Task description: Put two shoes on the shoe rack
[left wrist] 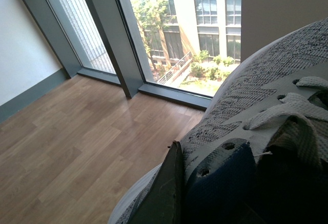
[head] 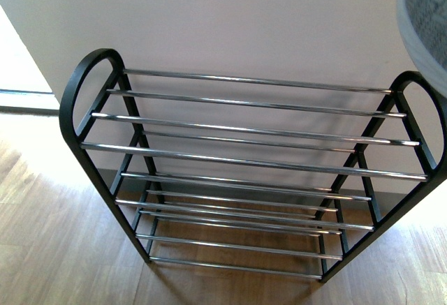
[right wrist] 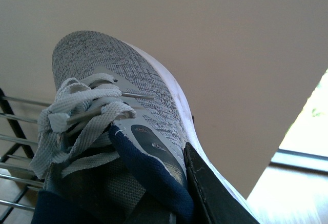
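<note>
**2 sneakers held in the air, the rack standing on the floor**

Front view: the shoe rack [head: 251, 160] stands upright on the wooden floor [head: 56, 249], with its back close to the pale wall [head: 244, 19]. It has black side frames, rounded at the top, and 4 tiers of chrome bars. In the upper right corner shows the blurred toe of 1 grey knit sneaker [head: 424, 12] with a white sole. It is nearer to the camera than the rack's right frame and higher than it.

Left wrist view: the left claw [left wrist: 220, 198] grips the first sneaker [left wrist: 256, 85] at the collar. 1 dark finger [left wrist: 165, 196] lies against the outside of the navy-lined collar, and the other is hidden. This sneaker, grey knit with pale laces, is in the air high over the floor. Behind it is a tall window [left wrist: 169, 34].

Right wrist view: the right claw [right wrist: 169, 203] holds the second sneaker [right wrist: 128, 96] closed between its fingers, with 1 dark finger [right wrist: 215, 193] pressed on the outer side by the navy collar. The toe points up along the wall. Chrome bars of the rack show beside the laces, lower than the sneaker and apart from it.
</note>
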Controlling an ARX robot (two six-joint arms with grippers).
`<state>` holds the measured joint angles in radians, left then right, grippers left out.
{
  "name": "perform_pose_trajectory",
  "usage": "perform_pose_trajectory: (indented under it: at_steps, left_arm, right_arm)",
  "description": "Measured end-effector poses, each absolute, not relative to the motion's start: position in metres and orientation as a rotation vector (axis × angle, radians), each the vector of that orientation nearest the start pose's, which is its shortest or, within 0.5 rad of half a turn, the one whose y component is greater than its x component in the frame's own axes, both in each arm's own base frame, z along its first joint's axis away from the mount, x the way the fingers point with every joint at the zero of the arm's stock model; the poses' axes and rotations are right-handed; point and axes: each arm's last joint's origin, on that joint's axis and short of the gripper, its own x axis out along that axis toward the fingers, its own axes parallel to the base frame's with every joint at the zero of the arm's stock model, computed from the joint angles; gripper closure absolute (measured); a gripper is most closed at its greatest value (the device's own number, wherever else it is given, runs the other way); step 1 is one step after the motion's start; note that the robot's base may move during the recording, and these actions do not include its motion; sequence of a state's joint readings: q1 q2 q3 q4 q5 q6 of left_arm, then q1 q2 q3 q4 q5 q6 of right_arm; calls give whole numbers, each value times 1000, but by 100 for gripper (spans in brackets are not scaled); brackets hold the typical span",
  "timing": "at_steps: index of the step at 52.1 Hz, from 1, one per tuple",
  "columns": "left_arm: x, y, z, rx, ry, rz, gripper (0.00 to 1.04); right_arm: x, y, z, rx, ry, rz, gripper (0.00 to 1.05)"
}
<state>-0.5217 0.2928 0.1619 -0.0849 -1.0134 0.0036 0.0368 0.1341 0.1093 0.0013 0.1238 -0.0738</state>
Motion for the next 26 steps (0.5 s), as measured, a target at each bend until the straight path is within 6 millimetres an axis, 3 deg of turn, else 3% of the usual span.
perform_pose_trajectory:
  at_steps: [7,14,26]
  left_arm:
    - [98,-28,189,154,158,490,103]
    - [98,-28,189,154,158,490,103]
    - [98,-28,189,155,158,490,103]
  right_arm:
    - [100,14,219,-54,91,-49,103]
    - [102,35,235,-26,192,-32,103]
    - [138,54,250,82,339,-50,103]
